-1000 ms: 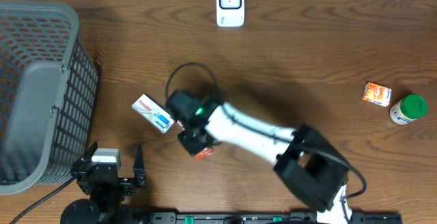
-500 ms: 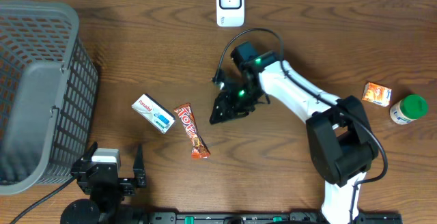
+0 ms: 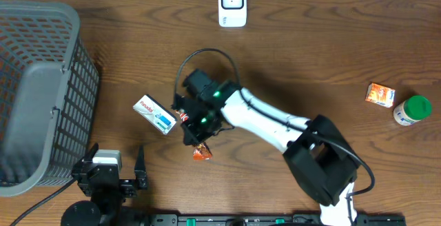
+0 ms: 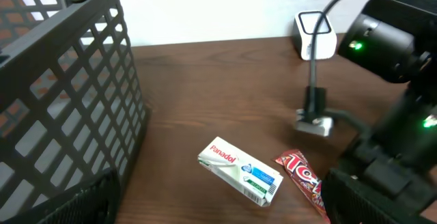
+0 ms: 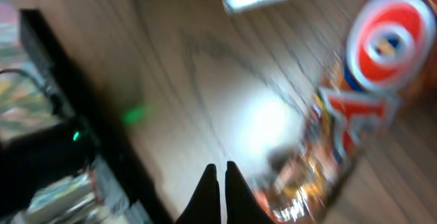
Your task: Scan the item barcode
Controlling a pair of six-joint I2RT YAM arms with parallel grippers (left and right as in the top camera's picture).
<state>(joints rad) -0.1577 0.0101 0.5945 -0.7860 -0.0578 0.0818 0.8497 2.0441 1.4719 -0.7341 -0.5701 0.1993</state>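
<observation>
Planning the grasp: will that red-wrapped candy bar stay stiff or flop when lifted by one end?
Probably fairly stiff: the candy bar lies flat and straight. Its shiny wrapper may be slippery, and its thin sealed end would likely bend if pinched alone.

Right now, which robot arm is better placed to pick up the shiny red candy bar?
Right. The right gripper hangs just above the red foil-wrapped candy bar, with its jaws shut beside the wrapper. The left gripper sits open, farther off.

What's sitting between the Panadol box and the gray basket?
Nothing: only bare wooden table lies between the Panadol box and the basket, as the overhead and left wrist views both show.
</observation>
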